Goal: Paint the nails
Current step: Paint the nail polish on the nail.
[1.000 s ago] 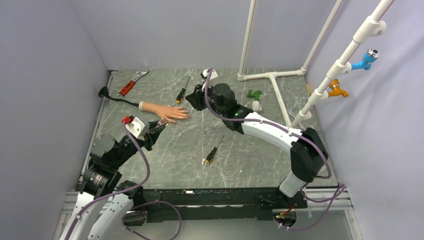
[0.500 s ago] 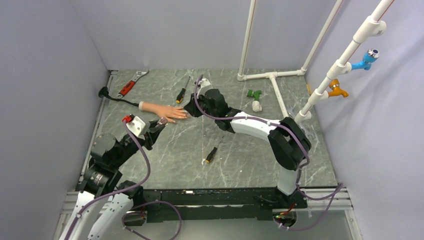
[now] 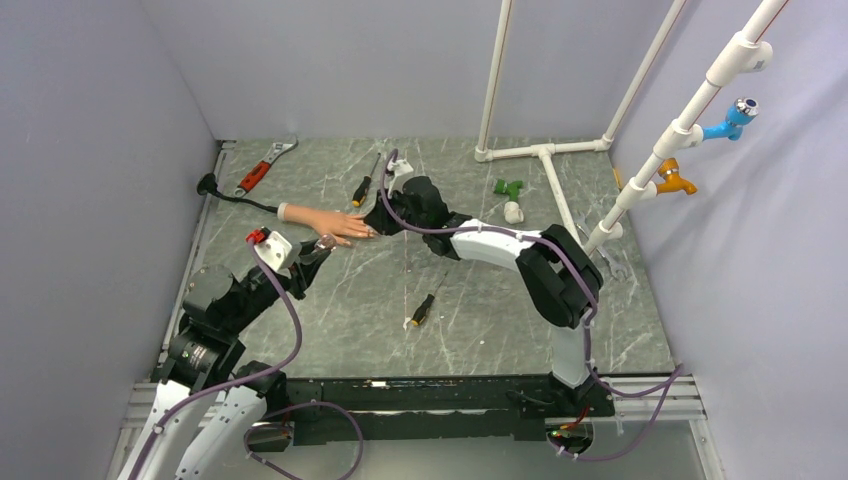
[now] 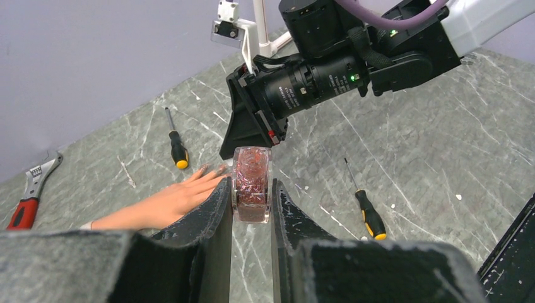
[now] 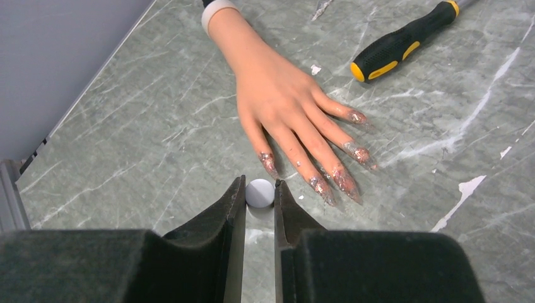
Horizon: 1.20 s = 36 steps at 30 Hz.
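The flesh-coloured mannequin hand [image 3: 330, 222] lies flat on the table, fingers pointing right. Its nails [image 5: 344, 180] show glittery reddish polish in the right wrist view. My right gripper [image 5: 259, 184] is shut on a small round pale cap [image 5: 260, 192], seen end-on just short of the fingertips; any brush under it is hidden. In the top view it [image 3: 378, 222] sits at the fingertips. My left gripper [image 4: 251, 183] is shut on a clear bottle of red glitter polish [image 4: 252, 180], held upright just in front of the hand [image 4: 170, 199].
A black-and-yellow screwdriver [image 3: 364, 187] lies behind the hand, another [image 3: 422, 308] mid-table. A red-handled wrench [image 3: 262, 170] and a black cable [image 3: 235, 197] are at the back left. A white pipe frame [image 3: 545, 165] and a green fitting [image 3: 509, 187] are at the back right.
My right gripper has moved down from behind the hand's fingertips to right at them, its elbow folding in. The left arm and the bottle have barely moved.
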### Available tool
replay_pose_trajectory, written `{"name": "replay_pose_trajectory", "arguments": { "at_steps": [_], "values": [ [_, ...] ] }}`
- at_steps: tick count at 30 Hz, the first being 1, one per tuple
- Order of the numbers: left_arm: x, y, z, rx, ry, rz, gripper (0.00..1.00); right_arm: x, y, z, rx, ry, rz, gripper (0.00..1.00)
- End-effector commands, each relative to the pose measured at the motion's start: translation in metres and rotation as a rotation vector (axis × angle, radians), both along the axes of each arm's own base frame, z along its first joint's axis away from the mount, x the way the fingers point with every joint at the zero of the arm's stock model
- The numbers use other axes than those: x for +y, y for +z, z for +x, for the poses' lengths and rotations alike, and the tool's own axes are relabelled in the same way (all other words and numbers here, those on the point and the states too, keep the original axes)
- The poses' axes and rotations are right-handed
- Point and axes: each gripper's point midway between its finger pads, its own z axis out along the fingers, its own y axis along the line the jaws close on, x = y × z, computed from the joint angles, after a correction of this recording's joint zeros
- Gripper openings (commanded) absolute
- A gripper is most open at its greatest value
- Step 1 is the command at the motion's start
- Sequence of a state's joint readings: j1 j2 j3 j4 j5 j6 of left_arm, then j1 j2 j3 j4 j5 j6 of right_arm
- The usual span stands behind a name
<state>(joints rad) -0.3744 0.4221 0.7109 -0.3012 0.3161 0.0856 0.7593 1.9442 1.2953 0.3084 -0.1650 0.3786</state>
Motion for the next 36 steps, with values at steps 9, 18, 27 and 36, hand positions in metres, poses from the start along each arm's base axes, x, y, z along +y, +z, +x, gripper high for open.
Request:
{"name": "replay_pose_trajectory", "arguments": {
  "at_steps": [9,18,27,36],
  "values": [
    [0.002,0.015,0.0,-0.038,0.012,-0.022,0.0,0.026,0.016,0.011,-0.026,0.069,0.083,0.0],
    [0.002,0.015,0.0,-0.036,0.014,-0.024,0.0,0.033,0.009,0.019,-0.007,0.06,0.092,0.0],
    [0.003,0.015,0.0,-0.037,0.017,-0.024,0.0,0.049,0.002,0.021,-0.051,0.06,0.106,0.0],
    [0.001,0.014,0.0,-0.032,0.005,-0.026,0.0,0.046,-0.003,0.031,-0.078,0.018,0.091,0.0]
  ]
}}
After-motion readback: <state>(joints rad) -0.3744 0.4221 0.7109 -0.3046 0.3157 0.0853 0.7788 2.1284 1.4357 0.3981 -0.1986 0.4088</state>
